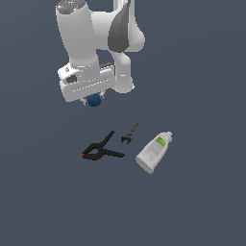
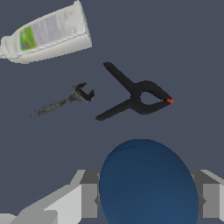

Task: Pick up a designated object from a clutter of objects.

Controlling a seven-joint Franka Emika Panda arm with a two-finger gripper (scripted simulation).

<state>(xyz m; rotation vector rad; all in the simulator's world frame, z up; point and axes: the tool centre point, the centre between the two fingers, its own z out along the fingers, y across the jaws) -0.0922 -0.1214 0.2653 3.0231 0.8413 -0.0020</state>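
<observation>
A: Exterior view, status entry: the tool [image 1: 92,98] sits raised above the tabletop [image 1: 202,202] with the blue ball [image 1: 93,100] showing just under the white hand body. The ball appears clear of the surface, well apart from the rest of the clutter.

B: Wrist view agrees. The ball [image 2: 148,183] fills the space between the two grey fingers [image 2: 87,199], one on each side and touching it, so I log the tool as pinched onto the ball.

A: Remaining clutter, all lying on the tabletop: black spring clamp [image 1: 101,150] with its orange tip toward the exterior view's left, small dark wrench [image 1: 130,132] just beside it, white bottle [image 1: 153,152] with greenish label on its side toward the exterior view's right. None of them touch the tool.

B: Judgement on progress: grasp done, lift apparently done (height cannot be given, only that a gap shows below the ball). What is left, if anything, is holding the ball steady at height; a smooth round ball between flat fingers could slip.

A: Noted. The right object is taken, not the clamp or the wrench.
</observation>
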